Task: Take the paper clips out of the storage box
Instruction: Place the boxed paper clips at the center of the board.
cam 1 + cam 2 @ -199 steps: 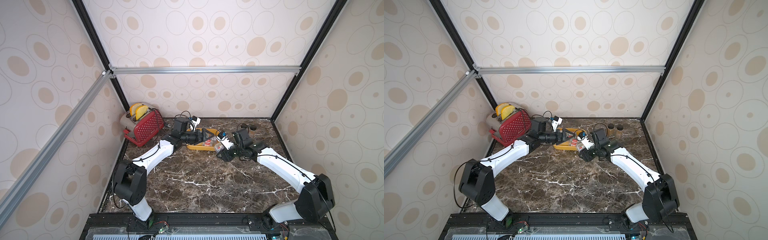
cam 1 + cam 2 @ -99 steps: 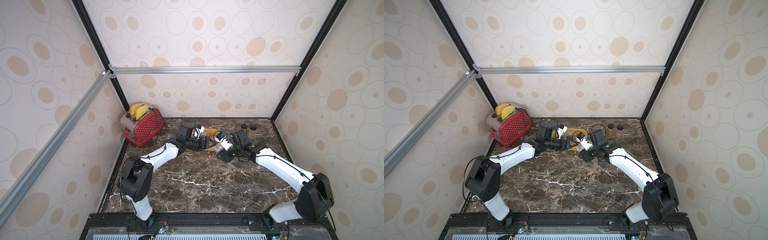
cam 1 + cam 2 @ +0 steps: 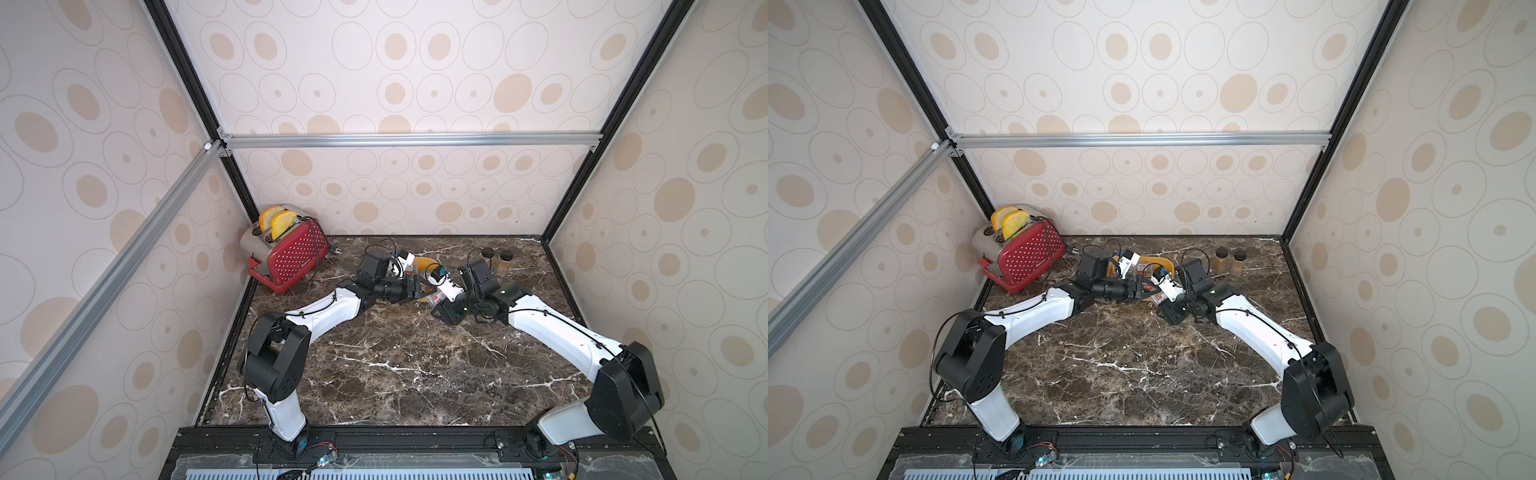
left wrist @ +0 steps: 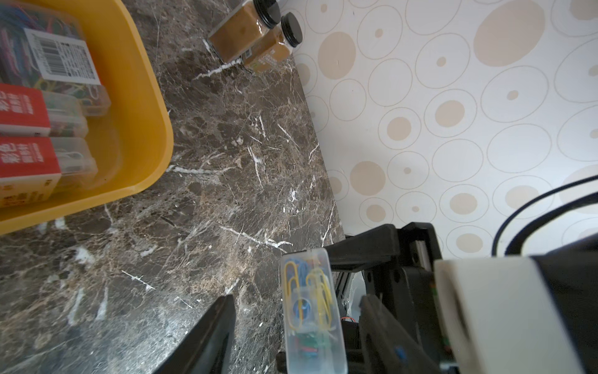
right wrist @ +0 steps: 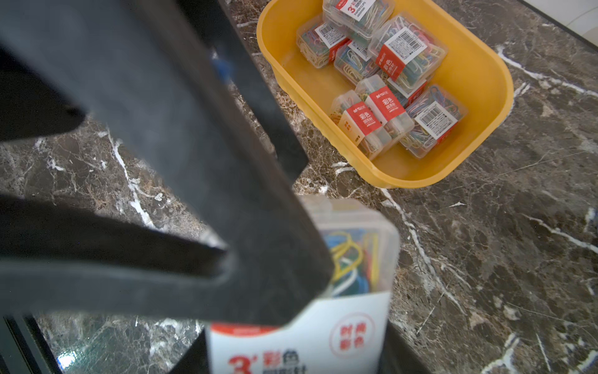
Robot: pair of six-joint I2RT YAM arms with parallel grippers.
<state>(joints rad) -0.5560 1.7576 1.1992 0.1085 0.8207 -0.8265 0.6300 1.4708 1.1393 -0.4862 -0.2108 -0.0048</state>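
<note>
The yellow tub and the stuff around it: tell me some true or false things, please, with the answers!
1. The yellow tub has clip boxes in it. True.
2. The toaster is blue. False: it is red.
3. The right gripper holds a clip box. True.
4. The brown jars sit inside the tub. False: they stand on the table, outside it.

Cream walls (image 3: 395, 83) printed with tan ovals and thin rings enclose a dark brown marble table (image 3: 415, 374) with white veins; black corner posts (image 3: 183, 66) and silver rails (image 3: 407, 139) frame it, evenly lit.
</note>
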